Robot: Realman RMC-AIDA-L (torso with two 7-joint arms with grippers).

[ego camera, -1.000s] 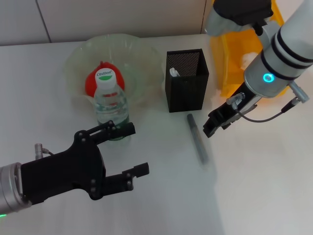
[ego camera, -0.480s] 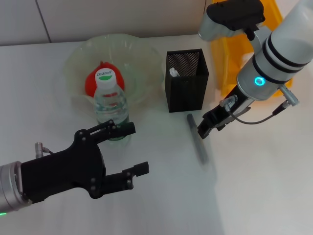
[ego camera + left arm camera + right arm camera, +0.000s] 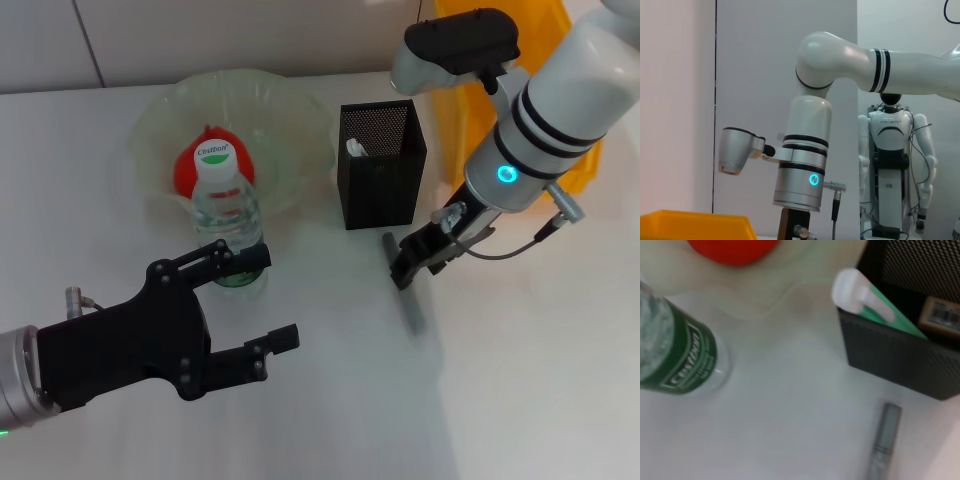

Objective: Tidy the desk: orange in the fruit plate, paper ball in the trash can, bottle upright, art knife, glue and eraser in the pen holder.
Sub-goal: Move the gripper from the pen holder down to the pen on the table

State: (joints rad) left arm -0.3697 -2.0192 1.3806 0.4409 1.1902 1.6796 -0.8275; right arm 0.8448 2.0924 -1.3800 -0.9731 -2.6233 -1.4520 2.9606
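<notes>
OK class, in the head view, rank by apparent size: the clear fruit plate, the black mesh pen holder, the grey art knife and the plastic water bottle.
1. Clear fruit plate.
2. Black mesh pen holder and plastic water bottle: too alike to rank.
3. Grey art knife, thinnest, partly under the right gripper.

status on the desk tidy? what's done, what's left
Done: red fruit sits in the fruit plate, bottle stands upright, glue and eraser are in the pen holder. In hand: right gripper is low over the art knife on the desk. Left gripper hovers open near the bottle. Paper ball not visible.
</notes>
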